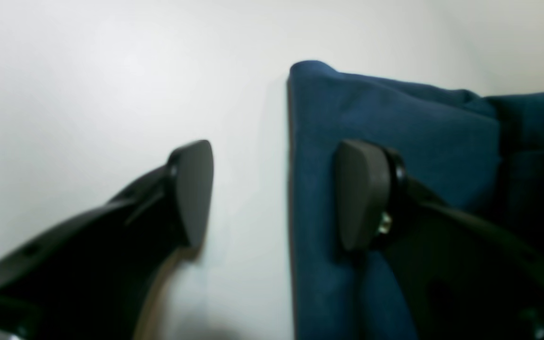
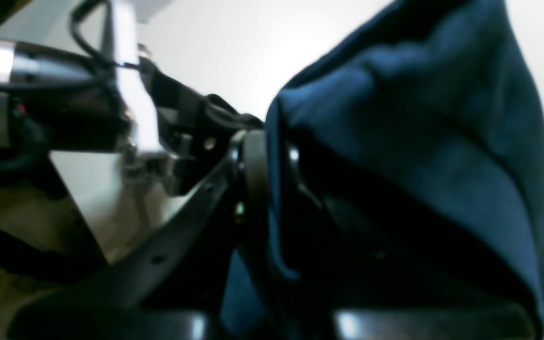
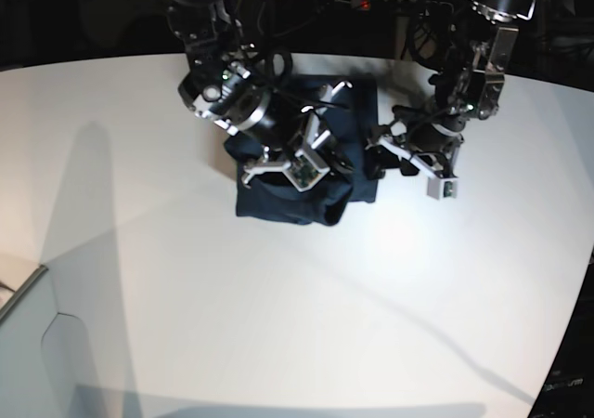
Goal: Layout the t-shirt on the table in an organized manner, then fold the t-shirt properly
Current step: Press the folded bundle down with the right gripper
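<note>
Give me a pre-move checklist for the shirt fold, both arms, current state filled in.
1. Right gripper shut on the t-shirt, cloth pinched between the jaws: ok.
2. Left gripper open, free to take a hold: ok.
3. Left gripper straddles the shirt's folded edge, one finger over the cloth, the other over bare table: ok.
4. Left fingers touching cloth or table: cannot tell.
5. Shirt laid flat and tidy: not ok, bunched in the base view.
6. Shirt inside the table's edges, bare top all round: ok.
</note>
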Robot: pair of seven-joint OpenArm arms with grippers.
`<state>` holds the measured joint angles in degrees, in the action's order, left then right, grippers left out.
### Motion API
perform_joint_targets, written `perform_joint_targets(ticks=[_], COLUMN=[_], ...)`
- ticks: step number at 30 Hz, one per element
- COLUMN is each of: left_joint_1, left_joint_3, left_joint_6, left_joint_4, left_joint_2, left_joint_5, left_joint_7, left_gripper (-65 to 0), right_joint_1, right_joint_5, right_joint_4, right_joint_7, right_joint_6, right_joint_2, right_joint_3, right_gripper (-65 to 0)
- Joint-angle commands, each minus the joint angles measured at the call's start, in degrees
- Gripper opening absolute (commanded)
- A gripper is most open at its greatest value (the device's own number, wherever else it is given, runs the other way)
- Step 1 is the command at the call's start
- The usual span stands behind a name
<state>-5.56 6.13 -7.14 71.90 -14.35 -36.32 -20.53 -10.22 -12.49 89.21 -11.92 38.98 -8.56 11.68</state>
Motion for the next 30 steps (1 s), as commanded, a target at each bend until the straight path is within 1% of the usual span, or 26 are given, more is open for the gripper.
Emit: perform_joint_targets(ticks=[1, 3, 5, 9, 12, 19, 26, 30], left_joint_1=[-0.2, -0.28, -0.37, -1.87, -3.54, -7.76, -9.95, -10.48], left_joint_3=[-0.11, -0.2, -0.28, -0.55, -2.39, -11.89, -17.96, -18.57], left_joint_6=[0.32, 0.32, 0.32, 0.41, 0.5, 0.41, 0.32, 0.32], left_joint_4=[0.76, 1.38, 2.26, 5.68, 8.23, 9.29, 9.29, 9.29], left_joint_2=[-0.38, -0.46, -1.43, -3.45, -4.95, -5.04, -4.77, -4.68], left_joint_5=[-0.12, -0.12, -0.56, -0.74, -0.74, -0.3, -0.65, -0.65], left_joint_7=[-1.75, -1.75, -1.75, -1.75, -1.75, -1.75, -1.75, -1.75], left_gripper=[-25.2, -25.2, -25.2, -25.2, -25.2, -25.2, -25.2, -25.2], right_joint_1=[0.94, 1.56, 2.09, 3.4, 3.67, 4.99, 5.95, 6.92], right_joint_5=[1.11, 1.11, 1.11, 1.11, 1.11, 1.11, 1.11, 1.11], right_joint_4=[0.51, -0.29, -1.43, -2.4, -3.01, -3.98, -7.23, -7.93], right_joint_7=[1.77, 1.77, 1.77, 1.77, 1.77, 1.77, 1.77, 1.77], right_joint_6=[1.02, 1.02, 1.02, 1.02, 1.02, 1.02, 1.02, 1.02], right_joint_2=[-0.44, -0.44, -0.44, -0.44, -0.44, -0.44, -0.44, -0.44], right_joint_3=[1.11, 2.69, 3.83, 3.83, 3.83, 3.83, 3.83, 3.83], right_gripper=[-65.0, -65.0, -65.0, -65.0, -65.0, -65.0, -65.0, -65.0])
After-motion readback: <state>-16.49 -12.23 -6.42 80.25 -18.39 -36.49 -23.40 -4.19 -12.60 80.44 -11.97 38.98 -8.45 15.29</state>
